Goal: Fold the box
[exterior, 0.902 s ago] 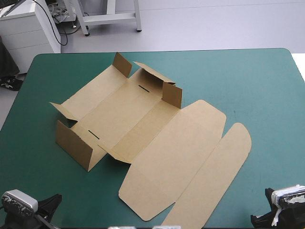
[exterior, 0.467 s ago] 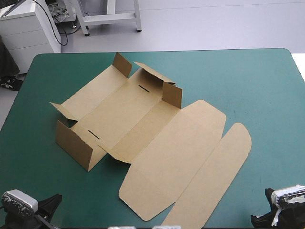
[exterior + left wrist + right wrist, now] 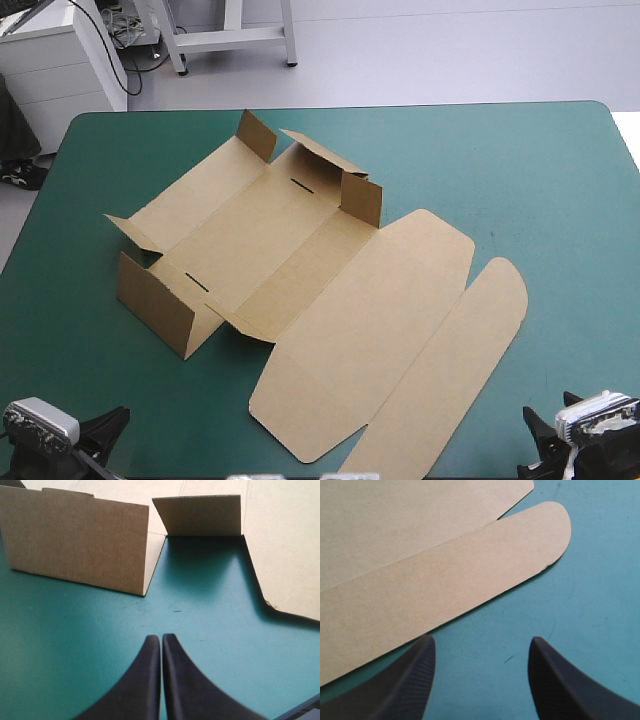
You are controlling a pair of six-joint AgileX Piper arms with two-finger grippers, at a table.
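Two grippers sit low at the table's near edge, one toward each near corner. The left gripper has its black fingers pressed together into one pointed arch, holding nothing, its tips over bare teal-green cover. Ahead of it, across a short stretch of cover, stands the near end wall of the box, upright with its bottom edge on the cover. Just beside that wall a smaller flap leans up at a tilt. Flat board runs on from there on the side toward the other arm, its cut edge slanting back toward the gripper.

The right gripper stands wide, its fingers well apart and holding nothing, with cover showing between them. Just ahead lies the long tuck flap, flat, its rounded end pointing toward the far right of the table. Both fingertips are well clear of the flap, above bare cover.

From above, the brown box lies slantwise across the left and middle of the table. Its tray part is toward the far left, with short walls raised at the near end and the far end flaps standing up. The lid panel and the tuck flap lie flat, reaching toward the near edge. Bare cover spreads wide from the tuck flap to the right edge and along the far edge. A narrower strip runs between the near end wall and the left edge.
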